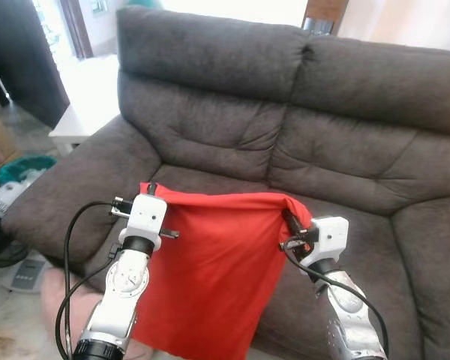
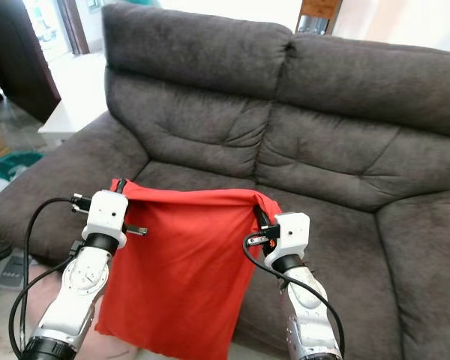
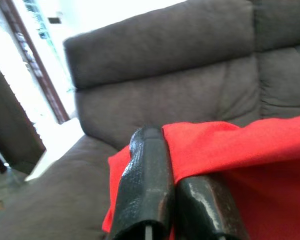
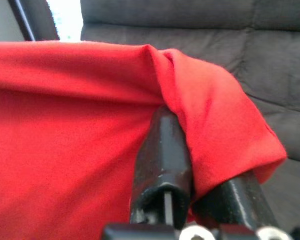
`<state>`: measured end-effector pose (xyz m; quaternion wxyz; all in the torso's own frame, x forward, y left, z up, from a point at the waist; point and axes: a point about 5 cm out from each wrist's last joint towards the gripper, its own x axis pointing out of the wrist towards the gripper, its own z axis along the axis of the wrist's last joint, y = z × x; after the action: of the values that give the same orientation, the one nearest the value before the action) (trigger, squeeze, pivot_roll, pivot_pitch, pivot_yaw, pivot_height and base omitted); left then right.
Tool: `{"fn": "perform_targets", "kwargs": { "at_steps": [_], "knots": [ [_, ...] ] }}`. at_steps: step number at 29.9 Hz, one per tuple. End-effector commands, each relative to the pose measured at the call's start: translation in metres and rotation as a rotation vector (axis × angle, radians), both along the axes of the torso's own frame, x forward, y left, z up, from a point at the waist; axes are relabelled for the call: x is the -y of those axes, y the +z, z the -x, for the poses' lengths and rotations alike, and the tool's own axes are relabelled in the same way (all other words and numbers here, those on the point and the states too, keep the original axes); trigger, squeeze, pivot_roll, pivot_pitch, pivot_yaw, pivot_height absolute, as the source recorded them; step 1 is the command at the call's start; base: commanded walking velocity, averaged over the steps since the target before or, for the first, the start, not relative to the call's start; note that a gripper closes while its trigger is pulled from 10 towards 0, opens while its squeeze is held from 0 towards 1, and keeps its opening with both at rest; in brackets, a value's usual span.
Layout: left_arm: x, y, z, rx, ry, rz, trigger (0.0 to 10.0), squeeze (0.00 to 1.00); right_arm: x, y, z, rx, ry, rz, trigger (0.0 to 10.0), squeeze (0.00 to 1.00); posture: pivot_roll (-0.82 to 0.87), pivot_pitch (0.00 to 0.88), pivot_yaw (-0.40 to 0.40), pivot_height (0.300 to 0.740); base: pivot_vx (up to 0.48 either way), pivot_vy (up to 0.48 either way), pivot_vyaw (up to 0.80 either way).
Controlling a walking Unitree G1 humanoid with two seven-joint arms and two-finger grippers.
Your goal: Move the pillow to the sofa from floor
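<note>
A flat red pillow [image 1: 206,270] hangs in the air in front of the dark grey sofa [image 1: 285,142], held up by its two top corners. My left gripper [image 1: 151,190] is shut on the pillow's top left corner [image 3: 140,155]. My right gripper [image 1: 289,219] is shut on the top right corner, where the red cloth [image 4: 215,115] bunches over the black fingers [image 4: 162,150]. The pillow's top edge stretches between the two grippers, just above the sofa's seat cushions. Its lower edge hangs down past the seat front.
The sofa has two seats with a padded armrest [image 1: 75,187] on the left. A white low table [image 1: 86,112] stands behind that armrest. A teal basket [image 1: 22,169] and small items lie on the tiled floor [image 1: 7,315] at the left.
</note>
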<state>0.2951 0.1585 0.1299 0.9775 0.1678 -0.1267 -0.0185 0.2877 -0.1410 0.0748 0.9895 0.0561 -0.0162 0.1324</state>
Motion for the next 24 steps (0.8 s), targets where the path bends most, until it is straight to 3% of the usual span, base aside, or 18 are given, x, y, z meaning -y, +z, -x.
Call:
{"fn": "perform_targets", "kwargs": {
  "at_steps": [1,24],
  "knots": [
    [0.0006,0.0102,-0.0009,0.041,0.006,0.012,10.0,0.0,0.0228,0.0207,-0.0075,0.098,-0.104,-0.013,10.0,0.0,0.1,0.018,-0.073,0.74,0.0,-0.409,-0.73],
    [0.0012,0.0115,-0.0021,0.05,-0.017,0.002,10.0,0.0,0.0227,0.0221,-0.0132,0.11,-0.128,-0.018,10.0,0.0,0.11,0.005,-0.073,0.74,0.0,-0.406,-0.02]
  ]
}}
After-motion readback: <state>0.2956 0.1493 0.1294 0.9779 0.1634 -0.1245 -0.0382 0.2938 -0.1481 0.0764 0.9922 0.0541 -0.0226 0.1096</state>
